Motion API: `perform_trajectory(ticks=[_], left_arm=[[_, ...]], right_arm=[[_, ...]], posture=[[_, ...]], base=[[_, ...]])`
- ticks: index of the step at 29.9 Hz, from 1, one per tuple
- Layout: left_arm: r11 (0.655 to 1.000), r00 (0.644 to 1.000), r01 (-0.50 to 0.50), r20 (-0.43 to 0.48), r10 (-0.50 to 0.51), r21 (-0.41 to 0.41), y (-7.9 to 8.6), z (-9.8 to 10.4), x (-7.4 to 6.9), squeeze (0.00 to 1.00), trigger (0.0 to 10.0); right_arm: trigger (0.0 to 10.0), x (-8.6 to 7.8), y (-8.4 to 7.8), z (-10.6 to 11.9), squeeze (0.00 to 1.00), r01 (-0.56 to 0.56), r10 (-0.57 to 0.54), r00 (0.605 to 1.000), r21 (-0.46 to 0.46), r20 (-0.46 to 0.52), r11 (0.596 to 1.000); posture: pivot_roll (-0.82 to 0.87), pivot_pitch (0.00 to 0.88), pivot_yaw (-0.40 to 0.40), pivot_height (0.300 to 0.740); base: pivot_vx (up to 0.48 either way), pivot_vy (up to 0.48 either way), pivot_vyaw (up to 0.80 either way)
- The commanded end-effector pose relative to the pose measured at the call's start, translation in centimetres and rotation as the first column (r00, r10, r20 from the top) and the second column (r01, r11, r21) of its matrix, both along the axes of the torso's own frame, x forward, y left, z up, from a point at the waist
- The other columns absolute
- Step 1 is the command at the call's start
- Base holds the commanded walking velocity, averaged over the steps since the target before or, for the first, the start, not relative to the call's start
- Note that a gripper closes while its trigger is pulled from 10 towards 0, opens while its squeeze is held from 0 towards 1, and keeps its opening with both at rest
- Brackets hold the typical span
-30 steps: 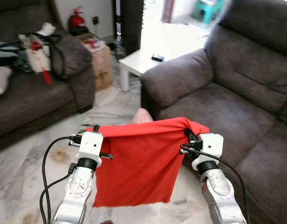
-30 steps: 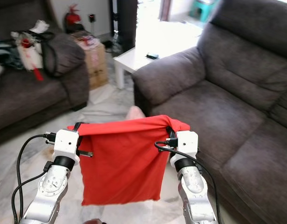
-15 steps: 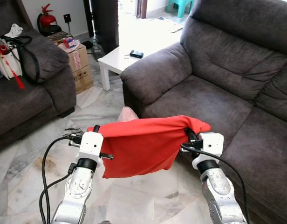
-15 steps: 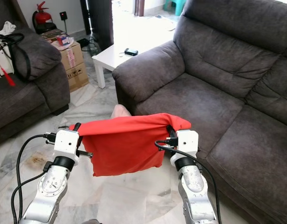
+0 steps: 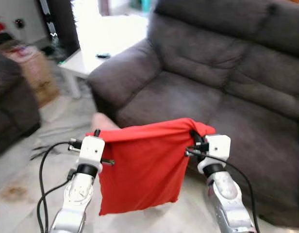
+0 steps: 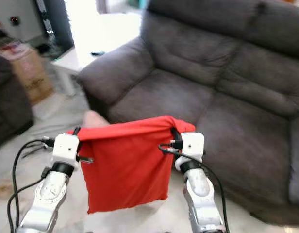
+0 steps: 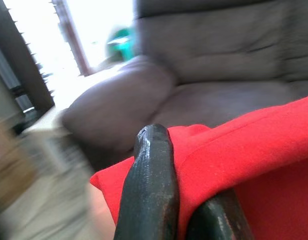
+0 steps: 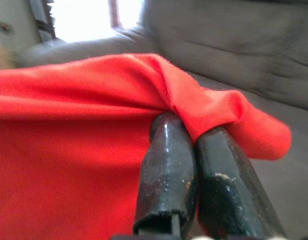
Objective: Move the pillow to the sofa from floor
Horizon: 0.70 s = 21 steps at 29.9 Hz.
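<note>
Holding red pillow (image 5: 140, 170) aloft: your left gripper (image 5: 94, 133) and right gripper (image 5: 194, 141) each pinch 1 top corner; it hangs before grey sofa (image 5: 227, 82), above floor (image 5: 23, 174).

The two eye views look forward and down from the head, set slightly apart, and share one scene: both silver arms, the red pillow (image 5: 140, 167) hanging between them, the grey sofa (image 5: 227, 73) behind and the floor (image 6: 38, 126) below. Each wrist view looks along its own black fingers (image 8: 169, 165) from very close, onto red cloth, with blurred sofa beyond.
</note>
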<state>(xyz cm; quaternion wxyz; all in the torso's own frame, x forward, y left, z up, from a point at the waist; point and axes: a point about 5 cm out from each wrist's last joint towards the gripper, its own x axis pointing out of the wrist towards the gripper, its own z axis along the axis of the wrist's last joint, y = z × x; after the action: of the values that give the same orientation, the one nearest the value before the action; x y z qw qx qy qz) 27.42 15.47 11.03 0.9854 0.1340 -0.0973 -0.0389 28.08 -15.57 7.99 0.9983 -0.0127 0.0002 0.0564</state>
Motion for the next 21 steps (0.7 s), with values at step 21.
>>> perform_trajectory(ticks=[21], left_arm=[[0.997, 0.994, -0.072, 0.078, 0.073, -0.007, 2.03, 1.67, 0.17, 0.00, 10.0]], right_arm=[[10.0, 0.34, -1.82, 1.29, 0.00, 0.089, -0.090, 0.994, 0.017, 0.062, 0.996]], posture=[[0.13, 0.090, -0.067, 0.740]], base=[[0.000, 0.000, -0.80]])
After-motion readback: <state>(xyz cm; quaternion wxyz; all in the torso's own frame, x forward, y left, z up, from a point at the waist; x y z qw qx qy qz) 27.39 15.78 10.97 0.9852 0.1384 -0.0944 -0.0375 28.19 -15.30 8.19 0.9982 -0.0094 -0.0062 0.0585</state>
